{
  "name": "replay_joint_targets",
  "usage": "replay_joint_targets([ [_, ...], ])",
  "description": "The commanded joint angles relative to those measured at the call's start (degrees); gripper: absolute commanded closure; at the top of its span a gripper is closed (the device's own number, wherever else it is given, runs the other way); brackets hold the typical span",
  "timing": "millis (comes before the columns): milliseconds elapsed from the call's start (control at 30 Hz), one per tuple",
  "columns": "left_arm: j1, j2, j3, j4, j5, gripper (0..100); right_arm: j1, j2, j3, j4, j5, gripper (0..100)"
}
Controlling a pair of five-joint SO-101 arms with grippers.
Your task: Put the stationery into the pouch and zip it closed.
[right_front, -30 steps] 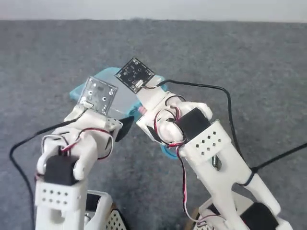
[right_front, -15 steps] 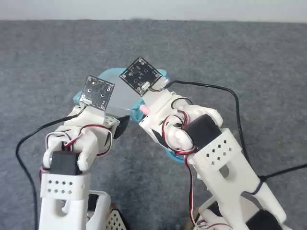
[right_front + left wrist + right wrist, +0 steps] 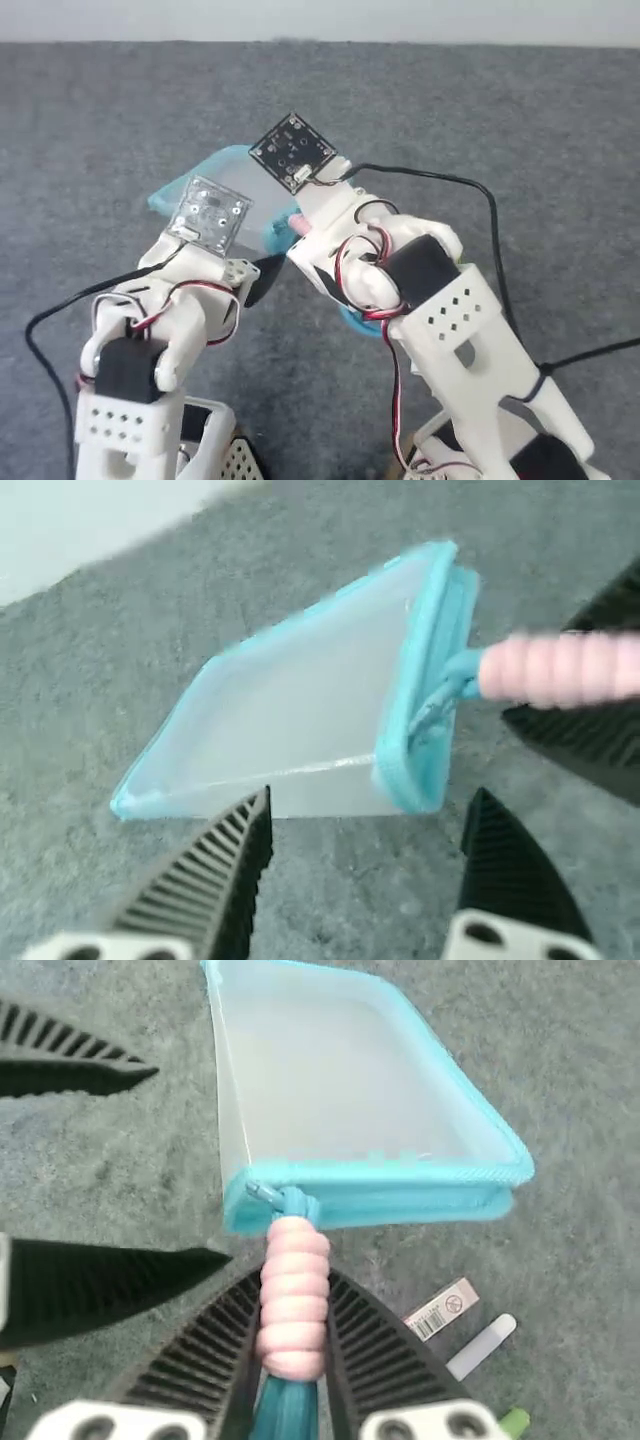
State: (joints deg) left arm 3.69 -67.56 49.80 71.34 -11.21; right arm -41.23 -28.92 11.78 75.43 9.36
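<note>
A translucent pouch (image 3: 300, 710) with teal trim hangs above the grey carpet; its teal edge shows in the high view (image 3: 190, 188) beyond both wrists. My right gripper (image 3: 292, 1310) is shut on the pink zipper pull (image 3: 292, 1295) at the pouch's (image 3: 340, 1090) corner, and the same pull (image 3: 560, 670) shows in the left wrist view. My left gripper (image 3: 365, 830) is open just short of the pouch's zipper end, with nothing between its fingers. Loose stationery lies on the carpet beside the right gripper: a labelled eraser (image 3: 440, 1310), a white tube (image 3: 482, 1345) and a green item (image 3: 512, 1422).
Grey carpet (image 3: 520, 120) covers the table all around. The two arms stand close together over the pouch, with the left gripper's black fingers (image 3: 110, 1280) near the right gripper. A black cable (image 3: 470, 195) loops off the right arm.
The left wrist has drawn back a little toward the near side. The right wrist has risen slightly, still shut on the pink pull.
</note>
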Motion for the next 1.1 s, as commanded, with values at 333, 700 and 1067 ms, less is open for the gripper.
replay_joint_targets([
  [333, -7.4, 8.2, 0.4, -9.5, 0.6, 71, -0.7, -0.7, -6.2, 3.8, -0.8, 99.2],
  [700, -7.3, 5.5, 0.0, -7.9, 1.0, 71, -0.7, -0.1, -0.2, 0.8, -0.4, 99.2],
  [1067, -2.8, -3.7, -0.1, -1.4, 0.5, 71, -1.2, 0.0, 0.0, 0.7, -0.5, 99.2],
])
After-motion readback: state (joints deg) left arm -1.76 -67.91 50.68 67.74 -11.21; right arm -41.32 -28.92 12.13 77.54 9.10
